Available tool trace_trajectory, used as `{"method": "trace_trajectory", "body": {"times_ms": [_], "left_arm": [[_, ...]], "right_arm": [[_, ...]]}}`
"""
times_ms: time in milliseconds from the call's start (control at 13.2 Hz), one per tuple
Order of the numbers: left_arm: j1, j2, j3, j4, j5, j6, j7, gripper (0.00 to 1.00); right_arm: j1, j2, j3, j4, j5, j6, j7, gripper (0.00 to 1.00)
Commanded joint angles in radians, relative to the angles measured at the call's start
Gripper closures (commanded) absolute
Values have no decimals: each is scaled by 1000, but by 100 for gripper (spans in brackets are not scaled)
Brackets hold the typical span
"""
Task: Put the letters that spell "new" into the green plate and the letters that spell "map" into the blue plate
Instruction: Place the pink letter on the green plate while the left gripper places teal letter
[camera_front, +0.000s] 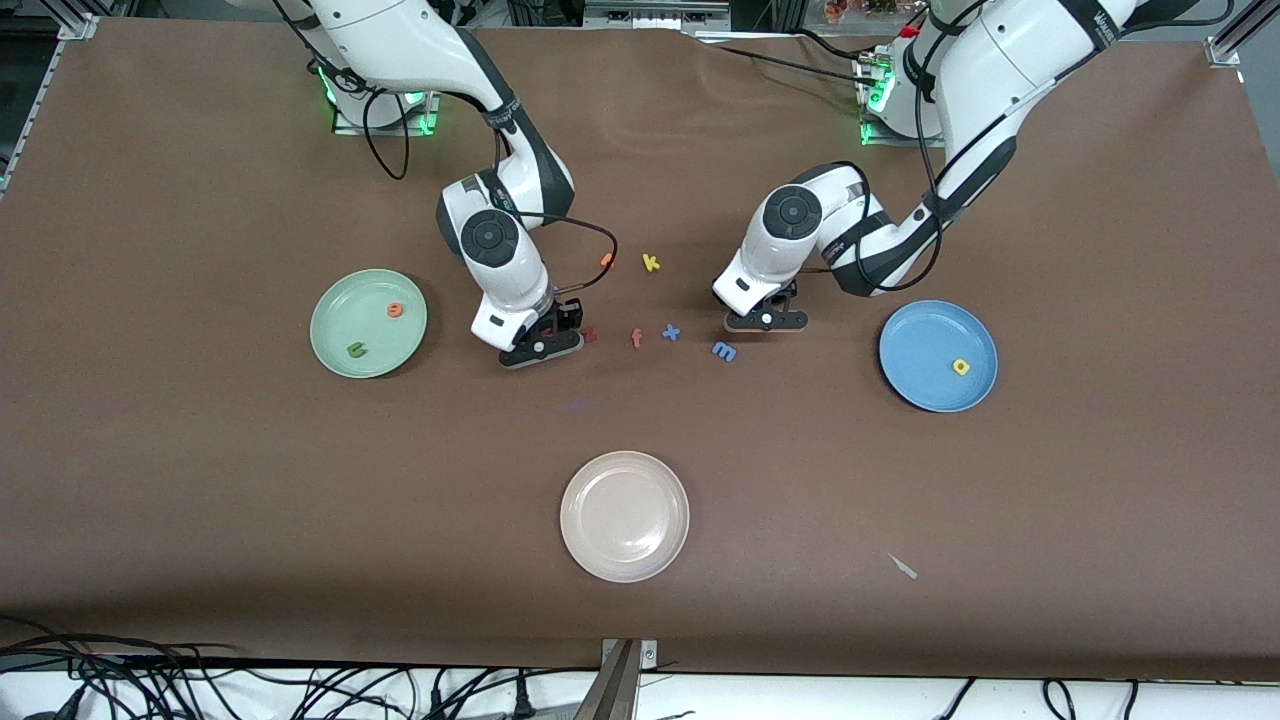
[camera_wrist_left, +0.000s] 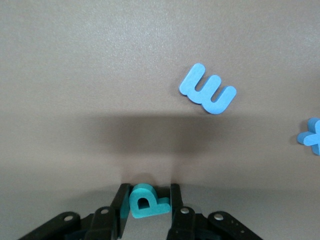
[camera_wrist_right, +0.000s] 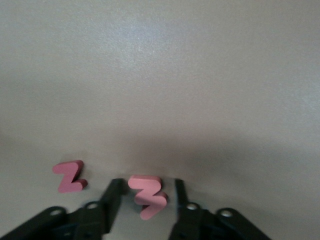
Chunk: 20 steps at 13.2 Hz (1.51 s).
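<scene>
Two letters are hidden under the gripper heads in the front view and show only from the wrists. Nearest the front camera, at about five o'clock on the table as that view shows it, lies a pale sliver (camera_front: 903, 566), too small to identify; the cream plate (camera_front: 624, 516) sits at six o'clock. Farther back, the green plate (camera_front: 345, 310) holds the green n (camera_front: 356, 349) at its seven o'clock and the orange e (camera_front: 396, 310) at its one o'clock, while the blue plate (camera_front: 925, 340) holds the yellow a (camera_front: 961, 367) at its four o'clock. Between the plates lie the blue m (camera_front: 724, 351), the blue x (camera_front: 671, 332), cut off at the edge of the left wrist view, and the salmon f (camera_front: 637, 338). The right gripper (camera_wrist_right: 146, 184) is down at the table, fingers apart on either side of the pink w (camera_wrist_right: 149, 197) with a narrow gap each side; the z (camera_wrist_right: 70, 176) lies just beside it. The left gripper (camera_wrist_left: 147, 187) is low near the m, fingers clamped on the teal p (camera_wrist_left: 145, 202); whether the p touches the table I cannot tell. Farthest, the yellow k (camera_front: 651, 262) lies beside an orange letter (camera_front: 606, 260) too small to read.
</scene>
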<state>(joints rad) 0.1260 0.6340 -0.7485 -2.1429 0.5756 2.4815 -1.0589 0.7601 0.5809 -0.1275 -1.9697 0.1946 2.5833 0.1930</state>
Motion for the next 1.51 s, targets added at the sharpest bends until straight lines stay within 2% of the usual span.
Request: {"method": "trace_trajectory", "body": {"times_ms": [0,151,227,378,530,833,1135,1438], "left_arm": [[10,-23,-2,26,24,-36,-26,66],[15,-45,-5,82,21,-140,-12,68],[29,-46,-8,115,21,-189,-6,68],[76,-51,-21,152,20,-225,20,68],[165,-69,-52,156,18,-249,98,67],[432,-71,-196,156,18,-375,333,67],[559,-50,-187,141,18,-417,584,67],[670,-20,-186,141,18,-417,750,67]], "right_arm": [[7,1,-3,12,5,3,-13,84],[5,-12,-11,11,3,-12,-20,86],[5,-15,-14,11,3,-17,-18,91],[4,-27,-21,8,3,-28,-21,92],[4,-47,-40,12,3,-69,-27,94],[4,-72,-50,12,5,-129,-24,94],[4,-96,-83,12,5,-178,-41,94],[2,-151,-161,12,5,-259,-93,94]]}}
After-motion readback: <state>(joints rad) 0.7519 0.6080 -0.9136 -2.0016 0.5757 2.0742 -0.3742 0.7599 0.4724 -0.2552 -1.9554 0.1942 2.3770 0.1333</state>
